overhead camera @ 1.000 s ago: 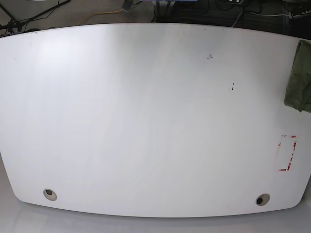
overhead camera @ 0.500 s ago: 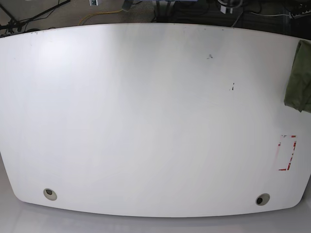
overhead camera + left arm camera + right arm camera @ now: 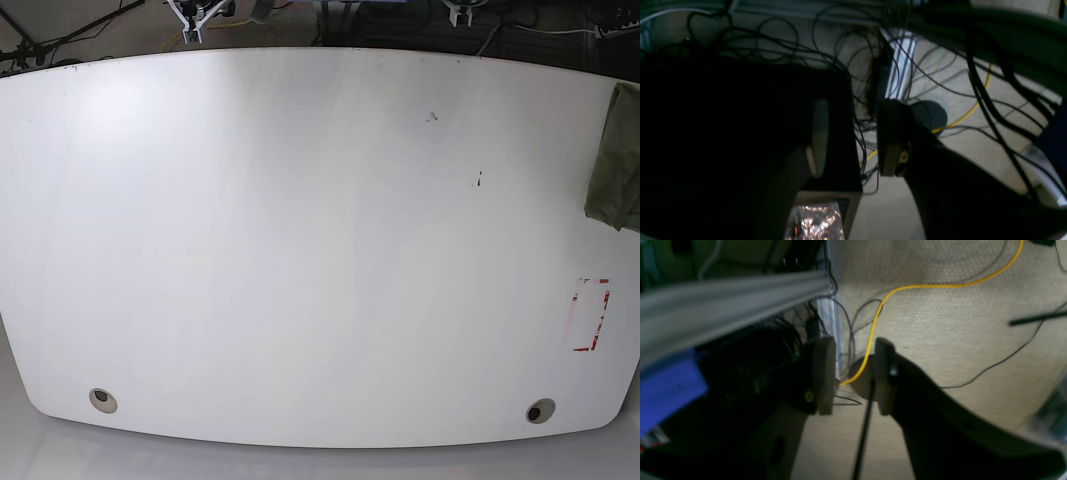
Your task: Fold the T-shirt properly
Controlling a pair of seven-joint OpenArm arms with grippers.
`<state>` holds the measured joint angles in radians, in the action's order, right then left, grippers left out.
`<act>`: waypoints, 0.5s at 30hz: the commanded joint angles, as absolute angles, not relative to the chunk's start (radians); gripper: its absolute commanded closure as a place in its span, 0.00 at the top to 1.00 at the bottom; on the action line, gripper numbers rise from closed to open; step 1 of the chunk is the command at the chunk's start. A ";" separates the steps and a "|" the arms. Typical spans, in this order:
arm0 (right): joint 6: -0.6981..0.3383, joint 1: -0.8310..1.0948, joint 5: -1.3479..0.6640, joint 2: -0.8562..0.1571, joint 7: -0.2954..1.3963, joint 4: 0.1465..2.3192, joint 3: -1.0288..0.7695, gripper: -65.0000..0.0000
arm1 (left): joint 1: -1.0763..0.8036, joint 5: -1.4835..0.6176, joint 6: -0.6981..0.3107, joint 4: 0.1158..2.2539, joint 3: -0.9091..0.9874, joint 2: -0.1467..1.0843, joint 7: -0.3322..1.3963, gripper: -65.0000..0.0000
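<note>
At the far right edge of the white table [image 3: 300, 250] we see the T-shirt [image 3: 617, 160] — an olive-green bunch of cloth, only partly in the base view, lying on the tabletop and running out of the picture. Nearer the front edge than the shirt, a red-outlined rectangle [image 3: 590, 315] is marked on the table, well apart from the cloth. Two round holes [image 3: 102, 400] sit near the front edge, one toward each corner.

Beyond the back edge of the table we can just make out the tips of both grippers at the top of the base view. Our left gripper [image 3: 853, 136] hangs over the floor among a tangle of black cables [image 3: 780, 43], its fingers parted with nothing between them. Our right gripper [image 3: 851, 373] also stands apart and empty — a yellow cable [image 3: 907, 290] on the carpet shows through the gap. Neither touches the shirt.
</note>
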<state>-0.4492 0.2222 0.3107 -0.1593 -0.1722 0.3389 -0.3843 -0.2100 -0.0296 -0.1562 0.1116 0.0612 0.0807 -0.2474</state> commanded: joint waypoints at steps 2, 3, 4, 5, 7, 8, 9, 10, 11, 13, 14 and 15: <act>-0.423 0.216 0.361 -0.162 -0.183 0.341 -0.386 0.30 | -0.189 -0.030 -0.147 0.114 0.061 0.088 -0.225 0.34; -0.418 0.216 0.367 -0.162 -0.183 0.341 -0.386 0.30 | -0.189 -0.030 -0.148 0.116 0.059 0.088 -0.208 0.34; -0.418 0.214 0.372 -0.159 -0.183 0.341 -0.386 0.30 | -0.188 -0.030 -0.150 0.119 0.056 0.088 -0.193 0.34; -0.418 0.213 0.374 -0.150 -0.183 0.341 -0.386 0.30 | -0.188 -0.031 -0.150 0.120 0.048 0.088 -0.179 0.34; -0.418 0.213 0.375 -0.147 -0.183 0.341 -0.386 0.30 | -0.171 -0.031 -0.150 0.120 0.047 0.088 -0.170 0.34; -0.418 0.213 0.375 -0.145 -0.183 0.341 -0.386 0.30 | -0.154 -0.031 -0.150 0.114 0.047 0.088 -0.170 0.34; -0.418 0.213 0.377 -0.143 -0.183 0.341 -0.386 0.30 | -0.150 -0.031 -0.150 0.114 0.047 0.088 -0.168 0.33; -0.418 0.213 0.377 -0.143 -0.183 0.341 -0.386 0.30 | -0.147 -0.031 -0.150 0.113 0.048 0.088 -0.168 0.33; -0.418 0.213 0.377 -0.143 -0.183 0.341 -0.386 0.30 | -0.147 -0.031 -0.150 0.113 0.050 0.088 -0.168 0.33; -0.418 0.213 0.377 -0.143 -0.183 0.341 -0.386 0.30 | -0.147 -0.031 -0.150 0.113 0.050 0.088 -0.168 0.33; -0.420 0.213 0.377 -0.143 -0.183 0.341 -0.386 0.30 | -0.147 -0.031 -0.150 0.113 0.050 0.087 -0.168 0.33; -0.420 0.213 0.377 -0.143 -0.183 0.341 -0.386 0.30 | -0.147 -0.031 -0.147 0.113 0.050 0.087 -0.168 0.33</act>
<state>-0.4152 0.2070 0.3744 -0.1310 -0.1787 0.3389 -0.3847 -0.1413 -0.0299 -0.1528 0.1127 0.0494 0.0837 -0.1623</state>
